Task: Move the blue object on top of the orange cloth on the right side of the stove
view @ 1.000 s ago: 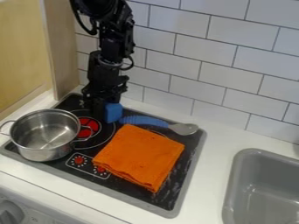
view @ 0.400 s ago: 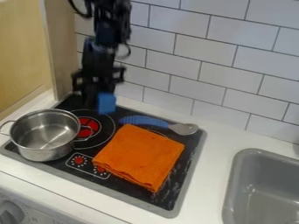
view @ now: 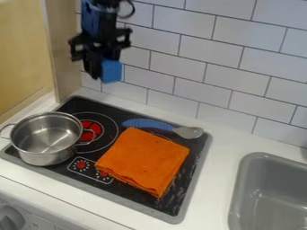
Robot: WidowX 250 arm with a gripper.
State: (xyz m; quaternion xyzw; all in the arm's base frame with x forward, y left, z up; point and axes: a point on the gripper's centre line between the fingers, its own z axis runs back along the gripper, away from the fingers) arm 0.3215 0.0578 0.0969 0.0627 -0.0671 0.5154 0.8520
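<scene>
Blue object (view: 111, 71) lifted high, clamped in the claw (view: 99, 68)

Camera view: hangs at the upper left, in front of the tiled wall (view: 240, 58), well apart from the stove (view: 76, 107) and the orange cloth (view: 144, 159). Held from above by the claw, clenched on it, with the arm entering from the top edge. Look lower for the orange cloth, folded and lying flat on the stove, right of the steel pot (view: 46, 155). Just behind the cloth, see the blue-handled spoon (view: 148, 125), laid sideways with its grey head pointing right; touching the cloth or not, cannot tell. Find the pot upright at the stove's left side, beside the red burner spot (view: 90, 130). Farther right, set into the white worktop (view: 225, 141), note the grey sink (view: 239, 179).
</scene>
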